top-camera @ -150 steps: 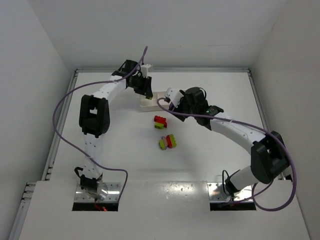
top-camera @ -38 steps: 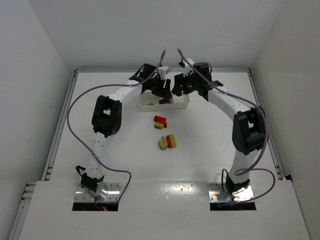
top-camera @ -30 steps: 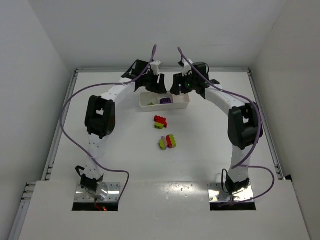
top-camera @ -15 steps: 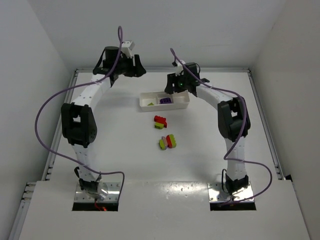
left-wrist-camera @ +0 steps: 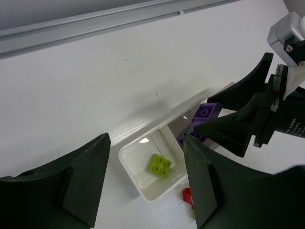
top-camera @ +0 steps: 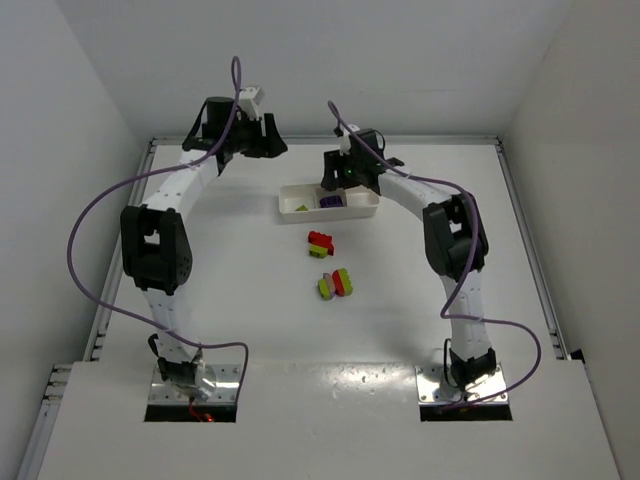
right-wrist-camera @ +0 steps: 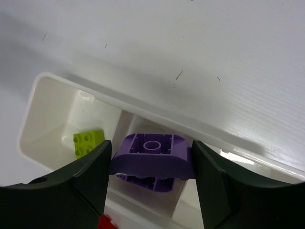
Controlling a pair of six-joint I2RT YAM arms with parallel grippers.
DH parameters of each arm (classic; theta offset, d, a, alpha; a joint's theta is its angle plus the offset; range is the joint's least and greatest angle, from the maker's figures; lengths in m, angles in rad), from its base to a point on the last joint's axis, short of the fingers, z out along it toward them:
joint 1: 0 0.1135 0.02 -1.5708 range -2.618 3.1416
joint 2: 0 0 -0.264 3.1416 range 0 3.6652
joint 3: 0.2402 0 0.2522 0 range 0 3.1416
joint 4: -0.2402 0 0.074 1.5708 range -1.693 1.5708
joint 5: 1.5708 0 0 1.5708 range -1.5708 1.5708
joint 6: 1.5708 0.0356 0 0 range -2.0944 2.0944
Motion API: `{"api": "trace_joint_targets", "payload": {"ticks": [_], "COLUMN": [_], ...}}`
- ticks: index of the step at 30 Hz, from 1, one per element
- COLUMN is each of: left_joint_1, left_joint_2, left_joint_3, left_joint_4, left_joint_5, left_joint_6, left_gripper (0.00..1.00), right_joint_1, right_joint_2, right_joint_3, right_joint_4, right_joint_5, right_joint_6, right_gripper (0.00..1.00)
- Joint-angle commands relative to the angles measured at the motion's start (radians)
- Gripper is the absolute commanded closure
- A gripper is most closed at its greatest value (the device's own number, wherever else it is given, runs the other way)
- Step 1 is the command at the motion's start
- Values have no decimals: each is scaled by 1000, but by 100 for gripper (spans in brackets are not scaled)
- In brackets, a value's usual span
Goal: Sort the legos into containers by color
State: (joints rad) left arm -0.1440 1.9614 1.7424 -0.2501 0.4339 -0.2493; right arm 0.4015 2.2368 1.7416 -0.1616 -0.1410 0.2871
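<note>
Purple lego (right-wrist-camera: 152, 151): clamped between the fingers of the right gripper (right-wrist-camera: 151, 160); hangs just above the middle compartment of the tray (right-wrist-camera: 114, 101); held low and centred, probably so that a release drops it inside the walls meant for its colour; more purple shows beneath it, and I cannot tell whether that is a second lego.

Lime lego (right-wrist-camera: 88, 142): lies flat, studs up, alone in the end compartment; sorted, by the look of it.

Left gripper (left-wrist-camera: 145, 143): jaws apart, nothing between them; sits high, off to the far-left side of the tray, likely to leave the right arm room over the compartments.

Loose legos: a red-and-lime pair (top-camera: 320, 244) and a red-and-lime cluster (top-camera: 335, 283); both on the table (top-camera: 200, 280) on the arm-base side of the tray, well apart from it; not yet sorted.

Surface: white, matt, faintly scratched; a metal rail (left-wrist-camera: 95, 24) runs along the far edge.

Room: plain white walls (top-camera: 60, 100) on three sides; purple cables (top-camera: 90, 230) loop from each arm.
</note>
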Motion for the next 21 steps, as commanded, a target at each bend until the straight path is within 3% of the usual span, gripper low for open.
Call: {"api": "trace_joint_targets", "payload": {"ticks": [1, 10, 14, 15, 17, 21], "left_joint_1": [9, 20, 20, 20, 20, 20], "left_joint_2": [-27, -36, -45, -45, -45, -36], "left_joint_3": [-20, -40, -49, -49, -49, -49], "left_joint_4": [26, 26, 26, 26, 26, 26], "left_joint_5": [9, 19, 19, 19, 19, 19], "left_joint_6": [-13, -13, -13, -13, -13, -13], "left_gripper": [32, 32, 32, 32, 32, 32], "right_joint_1": [3, 3, 3, 13, 13, 13], "right_joint_2": [15, 58, 78, 78, 87, 87], "right_joint_3": [41, 50, 59, 59, 68, 68], "right_joint_4": [8, 17, 17, 17, 17, 17], "right_joint_5": [35, 35, 35, 35, 35, 35], "right_joint_6": [56, 86, 95, 95, 95, 95], "right_gripper": [100, 99, 85, 77, 74, 47]}}
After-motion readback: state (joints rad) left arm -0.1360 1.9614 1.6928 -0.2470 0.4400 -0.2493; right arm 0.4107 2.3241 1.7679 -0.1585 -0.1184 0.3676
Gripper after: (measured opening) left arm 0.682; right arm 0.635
